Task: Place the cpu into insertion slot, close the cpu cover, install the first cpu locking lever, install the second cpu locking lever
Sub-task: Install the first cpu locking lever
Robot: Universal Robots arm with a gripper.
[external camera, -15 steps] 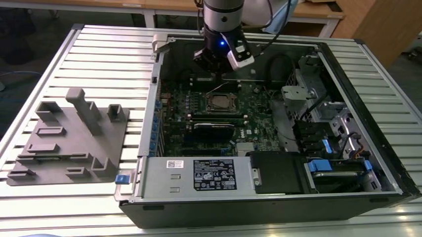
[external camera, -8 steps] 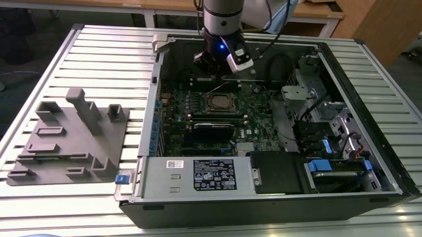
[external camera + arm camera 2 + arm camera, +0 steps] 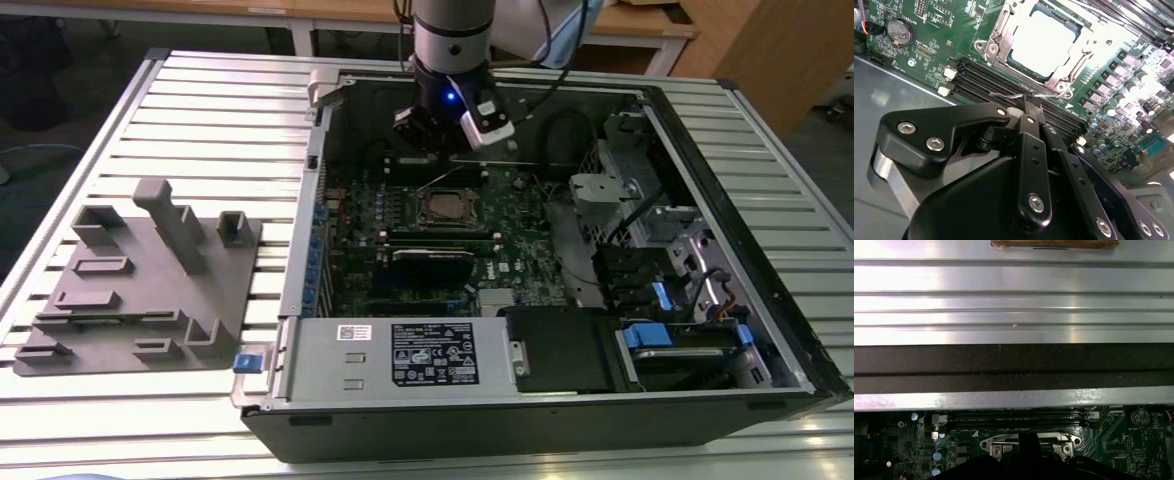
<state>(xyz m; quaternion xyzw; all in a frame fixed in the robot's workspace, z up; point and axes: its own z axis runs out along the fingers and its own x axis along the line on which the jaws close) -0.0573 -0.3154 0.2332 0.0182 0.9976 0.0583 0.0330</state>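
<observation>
Shows cpu (image 3: pixel 1046 42) seated under lowered cpu cover (image 3: pixel 1000 34), jaws pressed together beside a wire lever (image 3: pixel 1008 94), seemingly not yet latched.

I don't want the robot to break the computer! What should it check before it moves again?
1. The cpu sits flat in the insertion slot: ok.
2. The cpu cover lies down around the chip: ok.
3. The gripper is shut, with its tips at the thin wire locking lever beside the socket: ok.
4. The lever is really pinched between the tips: cannot tell.
5. The lever is hooked down and locked: cannot tell.
</observation>
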